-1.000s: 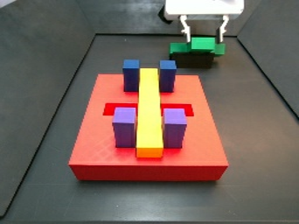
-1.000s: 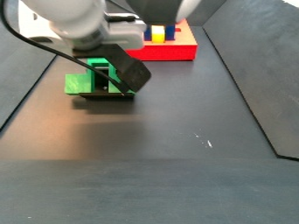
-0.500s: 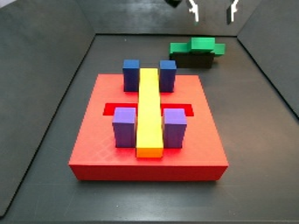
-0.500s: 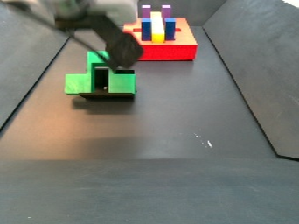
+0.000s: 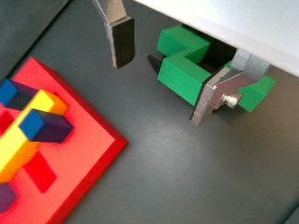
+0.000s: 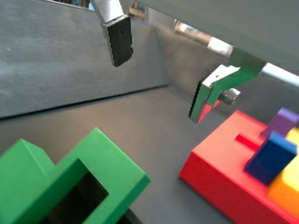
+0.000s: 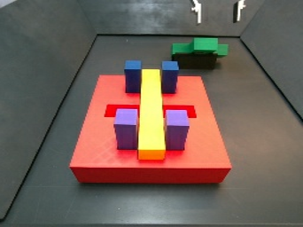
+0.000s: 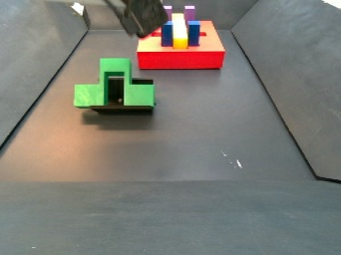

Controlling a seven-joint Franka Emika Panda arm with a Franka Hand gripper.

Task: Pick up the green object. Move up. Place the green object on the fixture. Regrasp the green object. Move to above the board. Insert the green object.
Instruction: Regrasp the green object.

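Small bright green plastic block (image 8: 114, 90) sits on the small glossy black step-shaped fixture (image 8: 123, 108), flat base down, raised middle up; its long axis lies crosswise to the long yellow bar (image 7: 151, 113). Fixture stands on the dark floor, well apart from the large red rectangular slab board (image 7: 151, 151), beyond its far end. Board carries yellow bar w/ two blue blocks (image 7: 133, 75) and two purple blocks (image 7: 126, 129) flanking it. Gripper (image 5: 170, 73) hangs above the green block, jaws wide, nothing between. Silver finger plates (image 6: 218, 91) clear of it.
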